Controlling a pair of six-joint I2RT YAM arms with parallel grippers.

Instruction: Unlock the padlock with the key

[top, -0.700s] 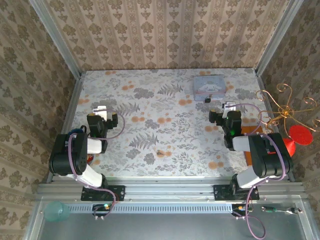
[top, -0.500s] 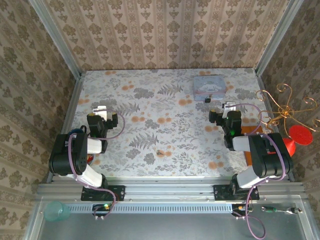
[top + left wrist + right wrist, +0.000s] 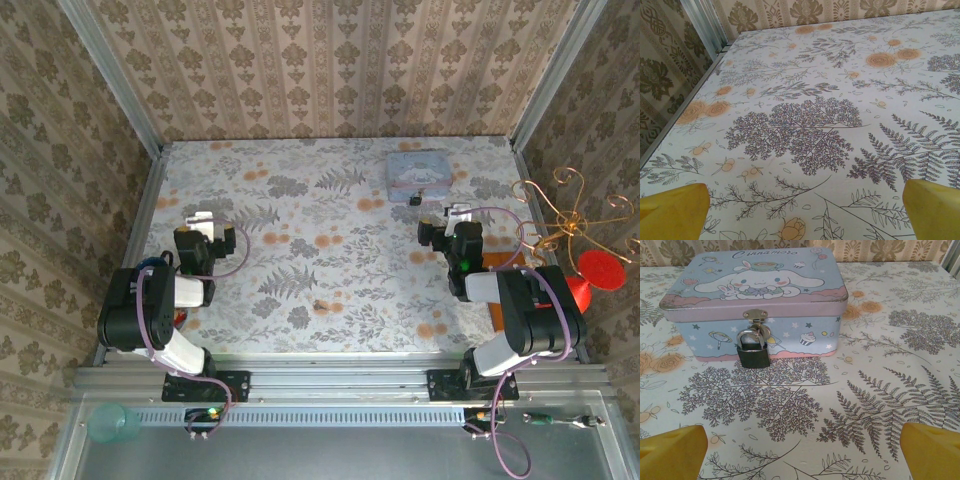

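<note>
Unchanged since a moment ago. From above: key (image 3: 320,305) lying loose on the tabletop (image 3: 300,200), well apart from padlock (image 3: 415,199) at the front of the blue tin (image 3: 418,168). Left wrist: left fingers (image 3: 672,212) spread wide, holding nothing. Right wrist: right fingers (image 3: 670,452) equally wide and empty, facing padlock hung on the tin's hasp (image 3: 755,315). Likely small, hard, slippery; best pinched across its flat body, key by its head.

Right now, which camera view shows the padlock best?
The right wrist view: the padlock hangs close and sharp on the latch of the tin. The top view gives just a tiny dark speck by the tin.
</note>
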